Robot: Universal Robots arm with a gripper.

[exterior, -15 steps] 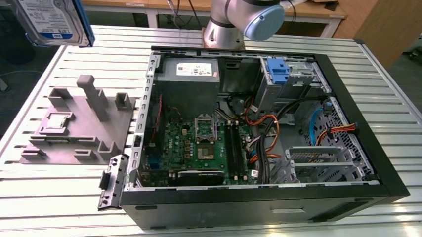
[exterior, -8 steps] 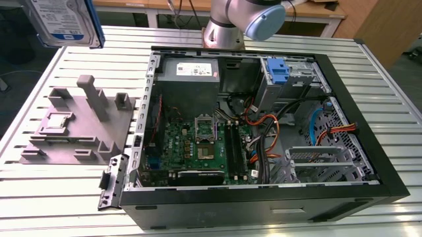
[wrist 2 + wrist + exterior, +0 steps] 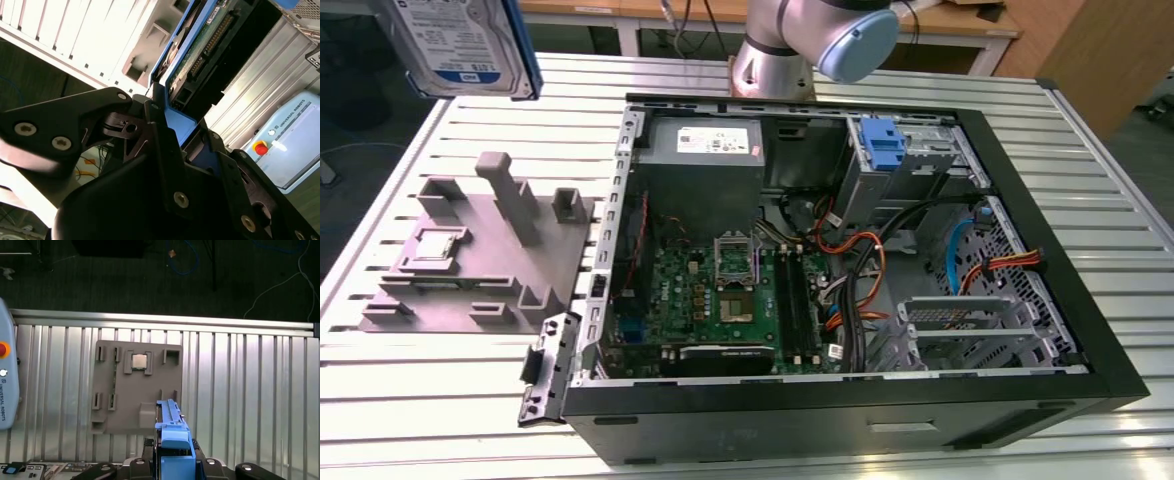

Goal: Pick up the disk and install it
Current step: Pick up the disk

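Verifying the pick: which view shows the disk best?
Exterior view: the disk shows its label face. Second wrist view shows its circuit-board side in the blue carrier; first wrist view, the carrier edge-on.

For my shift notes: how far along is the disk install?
Done: pick-up; the grey metal hard drive in its blue plastic carrier hangs clear of the slatted metal table. In hand: the black gripper is clamped on its carrier. Left: installation; the drive is outside the open black computer case.
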